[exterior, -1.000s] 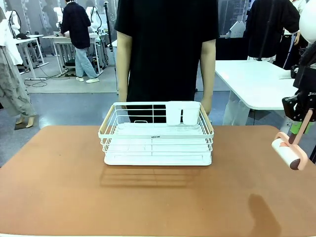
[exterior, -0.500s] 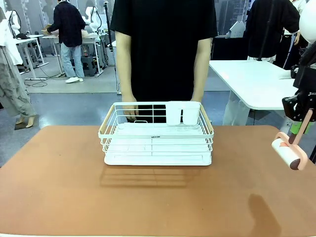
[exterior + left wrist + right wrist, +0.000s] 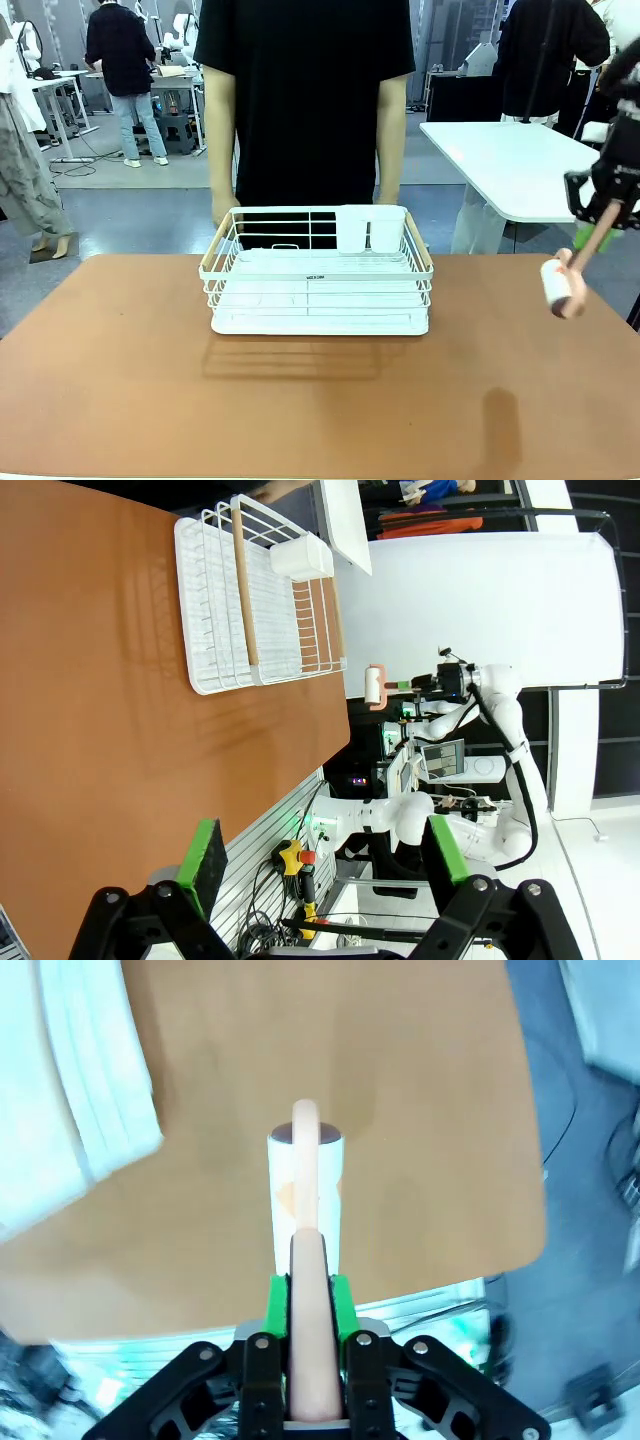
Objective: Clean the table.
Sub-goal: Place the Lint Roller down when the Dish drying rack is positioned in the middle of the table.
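The left gripper (image 3: 320, 855) hangs above the near edge of the table (image 3: 120, 400), its green-padded jaws standing apart with nothing between them. Far across from it sits the white wire rack (image 3: 317, 270). The right gripper (image 3: 308, 1300) is clamped on the pink handle of a lint roller (image 3: 562, 282), whose white roll hangs below its fingers above the table's right edge, the rack well off to its side.

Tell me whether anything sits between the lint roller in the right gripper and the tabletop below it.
Nothing visible does. The right gripper holds the lint roller above bare table; the white wire rack stands off to its left.
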Motion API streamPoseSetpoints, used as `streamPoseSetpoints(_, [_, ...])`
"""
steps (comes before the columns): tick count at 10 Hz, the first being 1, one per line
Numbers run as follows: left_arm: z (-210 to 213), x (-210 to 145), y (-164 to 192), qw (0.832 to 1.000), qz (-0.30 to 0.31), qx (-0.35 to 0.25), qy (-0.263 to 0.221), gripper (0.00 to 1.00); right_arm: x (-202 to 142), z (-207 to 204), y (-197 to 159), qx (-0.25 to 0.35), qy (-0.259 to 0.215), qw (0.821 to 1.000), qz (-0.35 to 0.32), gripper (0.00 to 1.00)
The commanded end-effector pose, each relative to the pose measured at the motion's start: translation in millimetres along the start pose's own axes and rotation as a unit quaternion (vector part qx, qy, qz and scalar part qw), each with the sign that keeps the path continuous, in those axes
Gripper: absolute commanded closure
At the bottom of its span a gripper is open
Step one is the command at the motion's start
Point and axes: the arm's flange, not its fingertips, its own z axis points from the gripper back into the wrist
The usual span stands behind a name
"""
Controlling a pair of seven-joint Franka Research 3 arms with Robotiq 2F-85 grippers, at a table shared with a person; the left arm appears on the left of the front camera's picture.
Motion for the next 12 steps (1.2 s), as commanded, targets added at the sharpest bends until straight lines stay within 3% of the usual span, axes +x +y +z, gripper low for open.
streamPoseSetpoints(1, [1.2, -3.2, -1.1, 1.0, -0.005, -0.003, -0.003, 0.0, 19.7, 6.3, 21.9, 0.115, -0.094, 0.915, -0.375, 0.79])
streamPoseSetpoints(2, [1.2, -3.2, -1.1, 1.0, -0.005, -0.003, -0.003, 0.0, 21.5, 4.7, 29.9, 0.131, -0.076, 0.895, -0.419, 0.79])
streamPoseSetpoints(4, [1.2, -3.2, -1.1, 1.0, -0.005, -0.003, -0.003, 0.0, 37.7, -3.7, 40.2, 0.102, -0.073, 0.862, -0.492, 0.79])
streamPoseSetpoints(5, [1.2, -3.2, -1.1, 1.0, -0.005, -0.003, -0.003, 0.0, 48.6, -8.4, 40.0, 0.105, -0.108, 0.833, -0.532, 0.79])
streamPoseSetpoints(6, [1.2, -3.2, -1.1, 1.0, -0.005, -0.003, -0.003, 0.0, 49.3, -19.6, 42.0, 0.105, -0.154, 0.819, -0.542, 0.79])
streamPoseSetpoints(8, [1.2, -3.2, -1.1, 1.0, -0.005, -0.003, -0.003, 0.0, 44.6, -48.1, 45.3, 0.116, -0.181, 0.817, -0.535, 0.79])
streamPoseSetpoints(12, [1.2, -3.2, -1.1, 1.0, -0.005, -0.003, -0.003, 0.0, 58.5, -101.2, 27.9, 0.154, -0.154, 0.82, -0.529, 0.79])
